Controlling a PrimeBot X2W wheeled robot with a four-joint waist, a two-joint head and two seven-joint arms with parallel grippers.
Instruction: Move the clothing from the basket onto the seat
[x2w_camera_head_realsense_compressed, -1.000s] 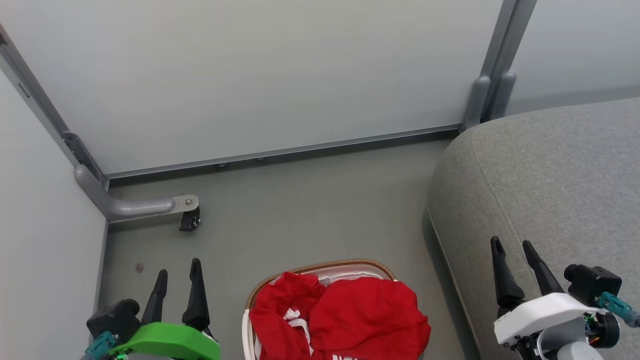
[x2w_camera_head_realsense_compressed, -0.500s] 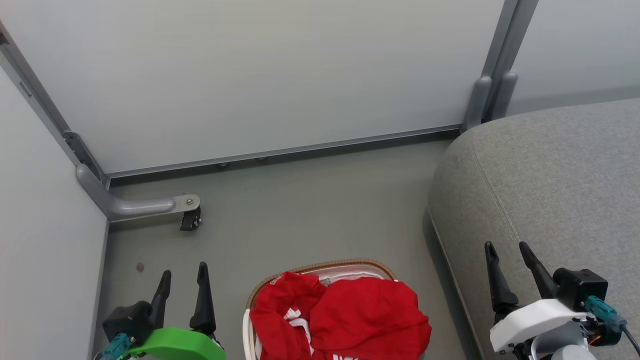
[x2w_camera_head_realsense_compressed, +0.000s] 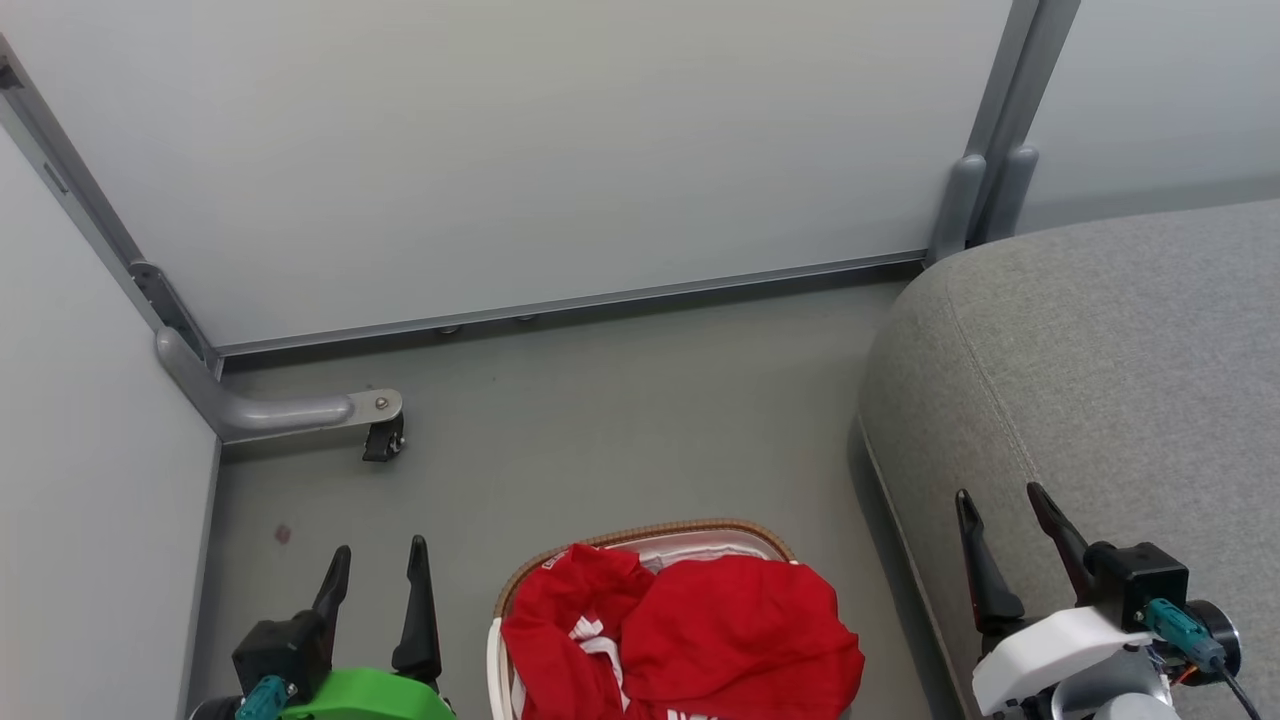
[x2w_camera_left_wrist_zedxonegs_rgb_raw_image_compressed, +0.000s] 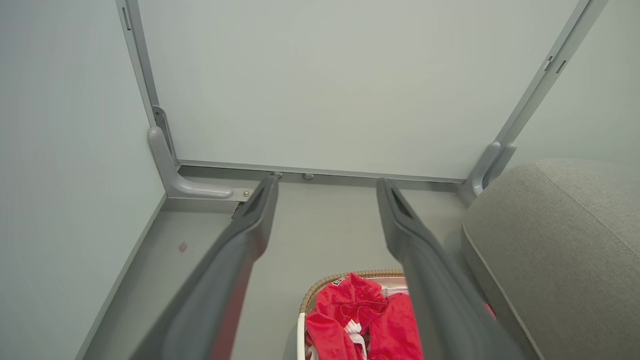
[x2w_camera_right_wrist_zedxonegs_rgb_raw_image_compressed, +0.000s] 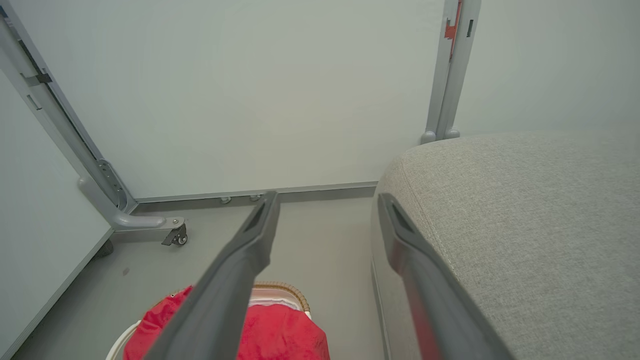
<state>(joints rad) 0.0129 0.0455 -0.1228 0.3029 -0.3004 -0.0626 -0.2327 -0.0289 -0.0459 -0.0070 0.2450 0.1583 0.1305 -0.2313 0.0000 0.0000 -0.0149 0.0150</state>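
My left gripper (x2w_camera_head_realsense_compressed: 380, 547), at the lower left of the head view, holds its two dark fingers (x2w_camera_head_realsense_compressed: 418, 600) spread wide. Nothing sits between them and they touch nothing; bare grey floor (x2w_camera_head_realsense_compressed: 620, 410) lies behind them. My right gripper (x2w_camera_head_realsense_compressed: 1000, 492), at the lower right, is spread just as wide and is just as empty. Its fingers point up the frame against the grey fabric of the seat (x2w_camera_head_realsense_compressed: 1120, 350), near its front edge and stitched seam.

Between the two grippers, at the bottom centre of the frame, stands the basket (x2w_camera_head_realsense_compressed: 650, 527), its brown woven rim curving along the far side. The clothing (x2w_camera_head_realsense_compressed: 720, 630) is all in it: a bright red heap that bulges above the rim toward the right, with white striped trim showing at its lower left. A strip of white liner (x2w_camera_head_realsense_compressed: 700, 545) shows between the heap and the far rim. The basket rests on the floor to the left of the seat's rounded corner, near it but apart.

Pale wall panels (x2w_camera_head_realsense_compressed: 520, 150) in grey metal frames fill the top of the frame. At the middle left a grey foot (x2w_camera_head_realsense_compressed: 290, 410) juts out over a small black caster (x2w_camera_head_realsense_compressed: 383, 440).
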